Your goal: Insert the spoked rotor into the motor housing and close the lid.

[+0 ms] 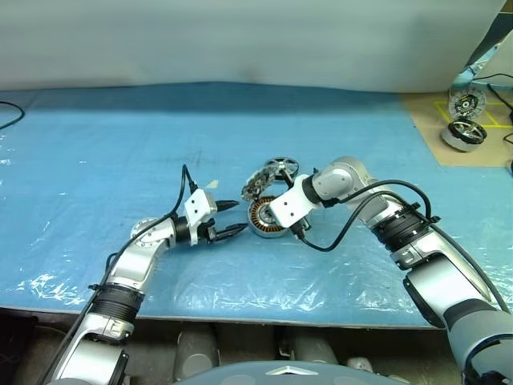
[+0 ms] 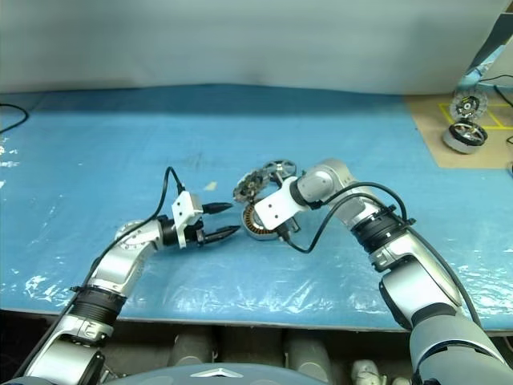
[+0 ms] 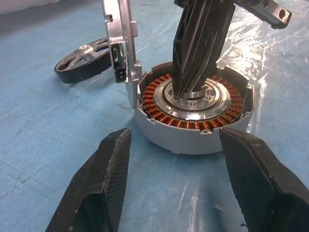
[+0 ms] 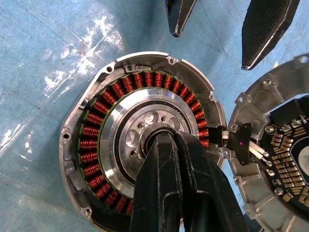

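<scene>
L end effector [image 3: 174,183] facing motor housing [image 3: 193,140].

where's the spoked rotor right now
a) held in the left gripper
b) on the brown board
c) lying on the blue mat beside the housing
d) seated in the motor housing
c: the spoked rotor lies flat on the blue mat beside the motor housing, whose copper windings are uncovered, and the left gripper is open and empty.

Right end effector [image 4: 166,145] angled downward (fingers pressed together); left end effector [image 1: 232,218] spread, level.
</scene>
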